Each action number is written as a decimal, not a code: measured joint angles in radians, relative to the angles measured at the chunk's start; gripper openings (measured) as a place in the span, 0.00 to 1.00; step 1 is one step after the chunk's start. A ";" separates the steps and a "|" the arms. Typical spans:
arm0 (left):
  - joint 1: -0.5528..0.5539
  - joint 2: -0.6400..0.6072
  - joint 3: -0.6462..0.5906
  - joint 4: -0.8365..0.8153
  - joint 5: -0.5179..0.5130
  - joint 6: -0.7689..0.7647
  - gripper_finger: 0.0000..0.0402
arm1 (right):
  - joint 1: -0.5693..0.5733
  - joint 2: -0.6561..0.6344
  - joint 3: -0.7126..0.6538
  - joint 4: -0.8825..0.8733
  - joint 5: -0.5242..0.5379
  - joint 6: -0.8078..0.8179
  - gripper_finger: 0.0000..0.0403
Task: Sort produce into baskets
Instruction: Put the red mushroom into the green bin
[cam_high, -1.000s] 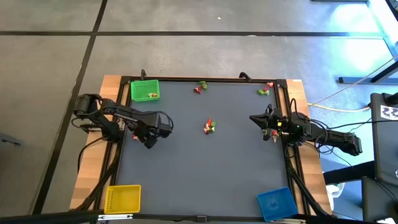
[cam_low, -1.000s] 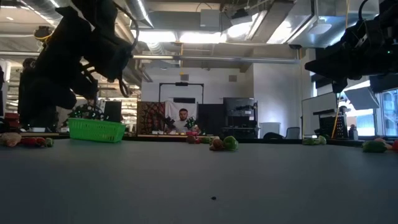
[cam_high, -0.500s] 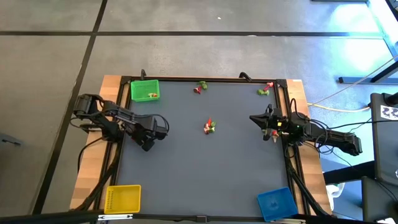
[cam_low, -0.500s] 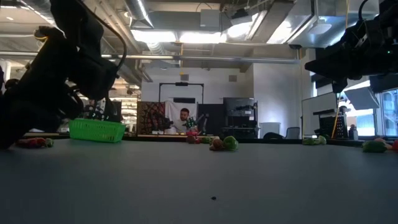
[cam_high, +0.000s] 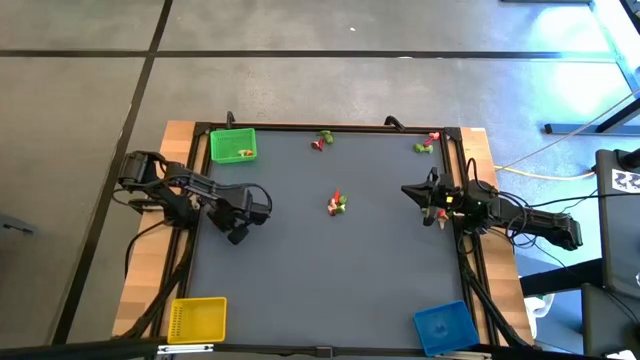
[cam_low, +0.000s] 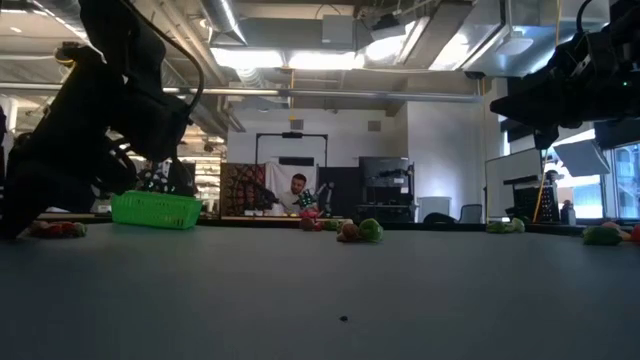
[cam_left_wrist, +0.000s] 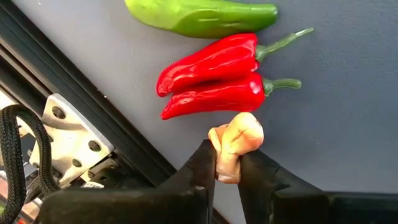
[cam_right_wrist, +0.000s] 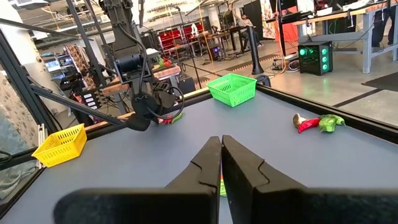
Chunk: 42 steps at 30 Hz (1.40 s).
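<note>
At the table's left edge, my left gripper (cam_high: 237, 232) is shut on a pale, knobbly produce piece (cam_left_wrist: 236, 142). Beside that piece, two red chillies (cam_left_wrist: 211, 78) and a green pepper (cam_left_wrist: 199, 14) lie on the grey mat. My right gripper (cam_high: 408, 190) hangs shut and empty near the right edge, also seen in its own wrist view (cam_right_wrist: 221, 155). The green basket (cam_high: 232, 145) stands at the far left and holds an orange piece. The yellow basket (cam_high: 198, 318) is at the near left and the blue basket (cam_high: 443, 326) at the near right. My left gripper pinches the pale piece's lower end (cam_left_wrist: 227, 163) between its two fingers (cam_left_wrist: 204, 167). The rest of the piece sticks out past the fingertips toward the red chillies. Whether it is clear of the mat, I cannot tell.
More produce lies in small clusters at mid table (cam_high: 337, 203), at the far edge (cam_high: 322, 139) and at the far right corner (cam_high: 425, 144). A black frame rail (cam_left_wrist: 68, 87) runs along the table's left edge, close to my left gripper. A person sits in the room beyond the table (cam_low: 296, 190).
My left gripper has come down and a little toward the table's left edge, onto the produce cluster there. In the low view it now covers the pale piece that showed a second ago.
</note>
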 joint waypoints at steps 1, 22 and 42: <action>0.000 0.000 0.000 0.000 0.000 0.001 0.10 | 0.000 0.000 0.000 0.000 0.000 0.000 0.04; 0.066 -0.277 0.163 0.000 -0.105 0.028 0.14 | 0.000 0.000 0.000 0.000 0.000 0.000 0.04; 0.531 -0.477 0.170 0.282 -0.432 0.374 0.14 | 0.000 0.000 0.000 0.006 0.020 0.000 0.04</action>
